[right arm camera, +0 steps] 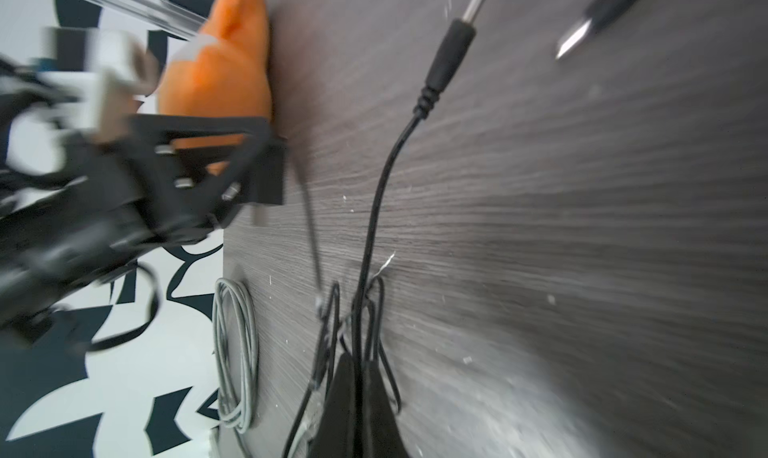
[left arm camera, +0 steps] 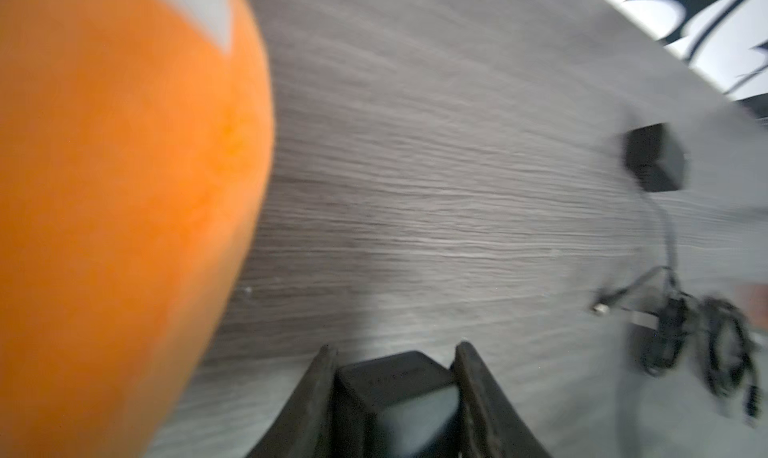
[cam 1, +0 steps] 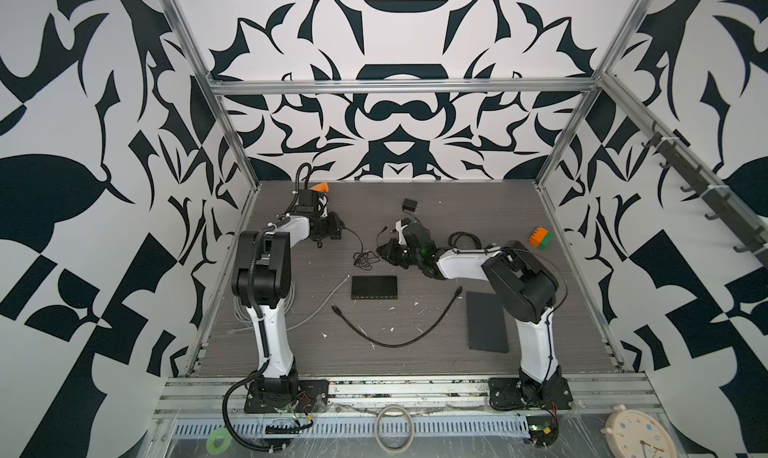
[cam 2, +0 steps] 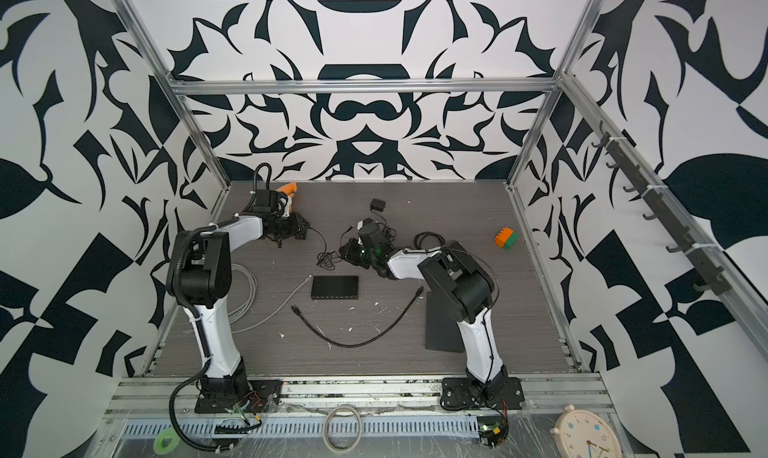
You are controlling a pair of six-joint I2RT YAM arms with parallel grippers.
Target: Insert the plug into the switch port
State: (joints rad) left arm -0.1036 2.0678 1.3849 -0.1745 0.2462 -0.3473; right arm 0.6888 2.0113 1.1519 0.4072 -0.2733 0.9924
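Observation:
The switch (cam 1: pixel 374 287) (cam 2: pixel 335 287) is a flat black box lying mid-table. The plug (right arm camera: pixel 457 40) is a black barrel plug with a silver tip. It sticks out in the air just beyond my right gripper, small in both top views (cam 1: pixel 385 229) (cam 2: pixel 352 229). Its thin cord runs back into my right gripper (right arm camera: pixel 359 360) (cam 1: pixel 381 250), which is shut on the cord. Behind the switch to the left, my left gripper (left arm camera: pixel 395 348) (cam 1: pixel 337 229) is shut on a black adapter block (left arm camera: pixel 390 381). A thin cord trails from there to a tangle (cam 1: pixel 365 260).
A second black adapter (cam 1: pixel 410 206) (left arm camera: pixel 652 157) lies at the back. An orange soft toy (cam 1: pixel 321 187) (left arm camera: pixel 124 186) sits close to the left gripper. In front of the switch lie a black cable (cam 1: pixel 395 339), a grey cable (cam 1: pixel 316 310) and a dark slab (cam 1: pixel 486 323). A coloured block (cam 1: pixel 541 238) sits right.

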